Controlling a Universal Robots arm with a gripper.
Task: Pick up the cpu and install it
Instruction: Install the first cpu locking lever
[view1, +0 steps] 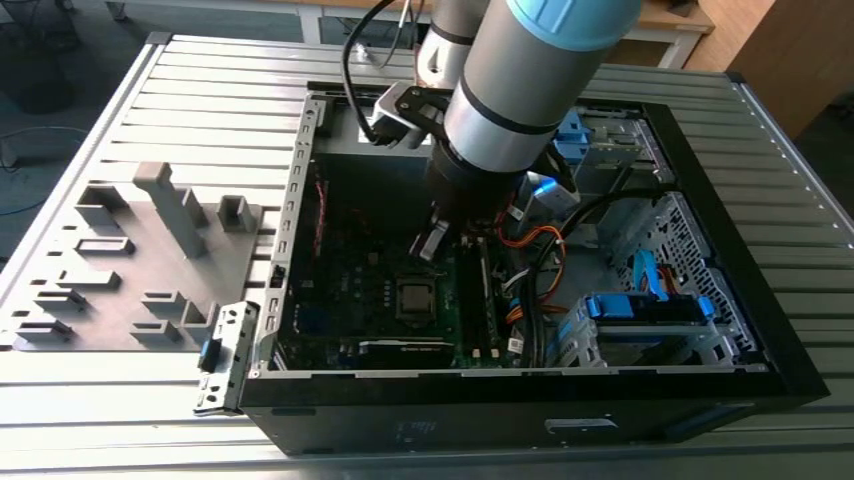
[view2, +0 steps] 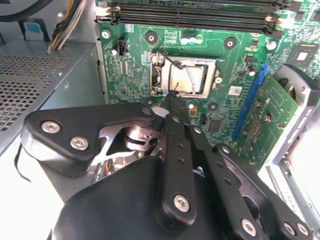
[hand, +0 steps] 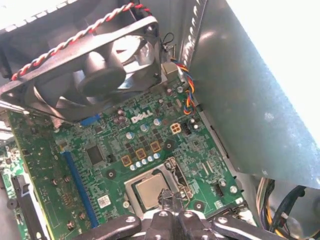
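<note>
One cpu (hand: 150, 190) sits in its socket (view2: 184, 79), pincer (view2: 172, 102) above.

arm (view1: 514, 90) angled steeply down, claw (view2: 172, 102) with fingers closed together.

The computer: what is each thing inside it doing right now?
computer case: side open, lying flat on the table.
cpu: sitting in the socket on the green board.
socket: its cover is open.
fan: not spinning.
claw: inside the case, just above the cpu; shut.
</note>
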